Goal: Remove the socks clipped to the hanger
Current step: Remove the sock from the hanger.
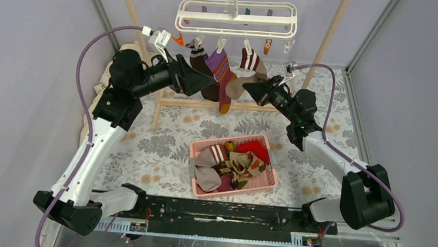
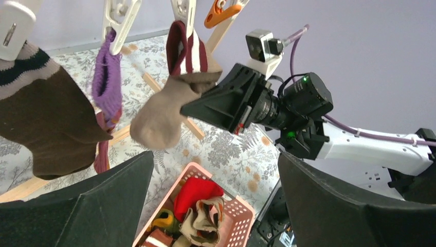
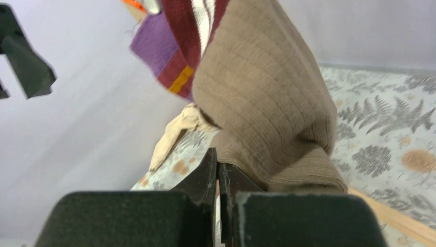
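Note:
The white hanger (image 1: pixel 236 19) hangs from a rail at the back. Three socks are clipped under it. They are a dark brown sock (image 1: pixel 199 67) (image 2: pixel 49 123), a purple sock (image 1: pixel 221 70) (image 2: pixel 105 82), and a beige sock with maroon stripes (image 1: pixel 250 67) (image 2: pixel 159 118) (image 3: pixel 267 103). My right gripper (image 1: pixel 248 88) (image 2: pixel 184 109) (image 3: pixel 219 159) is shut, its tips pinching the beige sock's edge. My left gripper (image 1: pixel 207 81) (image 2: pixel 216 159) stands wide open beside the brown sock, holding nothing.
A pink basket (image 1: pixel 232 188) (image 2: pixel 241 216) with several loose socks sits on the floral cloth in front of the hanger. The wooden rail frame (image 1: pixel 330 32) stands around the hanger. A cream cloth (image 1: pixel 98 84) lies at the left wall.

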`<state>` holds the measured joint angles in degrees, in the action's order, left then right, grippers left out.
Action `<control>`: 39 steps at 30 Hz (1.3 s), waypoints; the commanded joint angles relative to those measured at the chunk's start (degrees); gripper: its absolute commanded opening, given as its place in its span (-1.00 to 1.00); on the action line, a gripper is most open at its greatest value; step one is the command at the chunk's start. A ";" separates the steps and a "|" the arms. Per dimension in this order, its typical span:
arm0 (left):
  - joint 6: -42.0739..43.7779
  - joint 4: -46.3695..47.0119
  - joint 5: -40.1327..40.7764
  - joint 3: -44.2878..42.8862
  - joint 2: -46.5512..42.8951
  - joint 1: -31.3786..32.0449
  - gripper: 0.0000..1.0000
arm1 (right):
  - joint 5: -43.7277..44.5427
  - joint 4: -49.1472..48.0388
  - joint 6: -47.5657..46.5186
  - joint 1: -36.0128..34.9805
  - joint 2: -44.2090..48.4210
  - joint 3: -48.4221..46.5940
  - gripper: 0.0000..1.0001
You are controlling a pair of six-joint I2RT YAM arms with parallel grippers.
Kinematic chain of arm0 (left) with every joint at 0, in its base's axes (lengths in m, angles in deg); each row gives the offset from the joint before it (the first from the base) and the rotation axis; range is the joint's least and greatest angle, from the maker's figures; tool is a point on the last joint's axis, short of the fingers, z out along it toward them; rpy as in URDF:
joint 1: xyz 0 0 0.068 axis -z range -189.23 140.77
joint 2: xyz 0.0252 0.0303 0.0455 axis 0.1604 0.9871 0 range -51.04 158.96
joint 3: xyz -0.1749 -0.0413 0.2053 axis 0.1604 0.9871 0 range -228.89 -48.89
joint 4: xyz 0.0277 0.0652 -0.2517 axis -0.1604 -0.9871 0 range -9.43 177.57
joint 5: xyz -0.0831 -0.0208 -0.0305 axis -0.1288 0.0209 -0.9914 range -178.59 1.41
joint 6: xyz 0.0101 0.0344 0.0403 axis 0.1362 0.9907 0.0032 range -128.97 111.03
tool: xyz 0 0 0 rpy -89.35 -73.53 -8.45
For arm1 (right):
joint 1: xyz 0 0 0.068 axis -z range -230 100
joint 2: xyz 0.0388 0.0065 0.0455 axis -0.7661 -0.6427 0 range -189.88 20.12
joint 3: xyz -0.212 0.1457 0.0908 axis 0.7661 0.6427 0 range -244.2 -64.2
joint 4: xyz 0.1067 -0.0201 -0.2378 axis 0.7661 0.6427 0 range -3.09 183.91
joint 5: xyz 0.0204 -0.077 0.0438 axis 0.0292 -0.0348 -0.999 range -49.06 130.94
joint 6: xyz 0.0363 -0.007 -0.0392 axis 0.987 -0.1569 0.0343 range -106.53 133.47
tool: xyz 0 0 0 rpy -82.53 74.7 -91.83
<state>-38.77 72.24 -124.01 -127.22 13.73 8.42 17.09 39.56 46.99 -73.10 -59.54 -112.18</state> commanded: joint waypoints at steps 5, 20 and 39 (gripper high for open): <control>-4.69 13.10 -1.32 0.11 2.40 2.91 0.97 | -11.86 10.73 2.65 0.52 7.57 -0.92 -1.00; -5.47 21.96 5.96 -4.17 11.54 11.44 0.97 | -27.11 7.78 13.96 4.97 10.63 0.08 -1.00; 0.51 27.14 19.60 -11.27 25.07 12.32 0.89 | -29.44 9.61 14.89 5.38 13.20 0.73 -1.00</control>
<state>-40.43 94.03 -108.31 -135.98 37.32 20.38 -10.45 51.23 61.08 -68.18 -48.28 -111.53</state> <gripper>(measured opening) 0.949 0.020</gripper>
